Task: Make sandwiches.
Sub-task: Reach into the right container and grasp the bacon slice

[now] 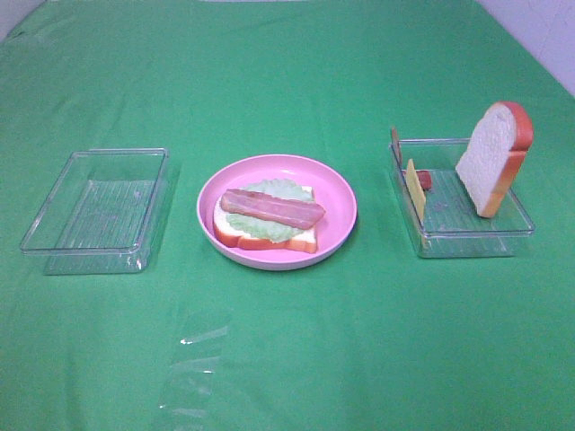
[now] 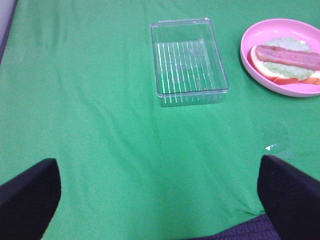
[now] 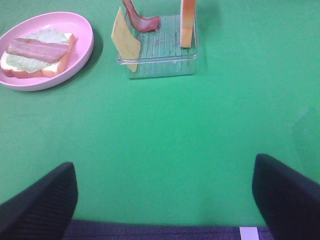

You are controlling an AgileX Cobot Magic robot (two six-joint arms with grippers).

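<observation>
The half-built sandwich (image 1: 268,220), bread, lettuce and one bacon strip (image 1: 272,208) laid along its length, sits in the pink plate (image 1: 334,190) at mid-table, well ahead of both my hands. What it likely wants next, the cheese slice (image 1: 414,187), stands on edge against the wall of the right tray (image 1: 476,235) nearest the plate, broad face turned toward the plate. That is my right arm's side, so I judge that arm the nearer. My right gripper (image 3: 162,162) hangs spread wide and holds nothing; my left gripper (image 2: 157,160), also spread and bare, faces the left tray (image 2: 190,92) beyond the plate's other side. Open green cloth lies between right hand and tray, though the wall beside the cheese looks tight for a finger
</observation>
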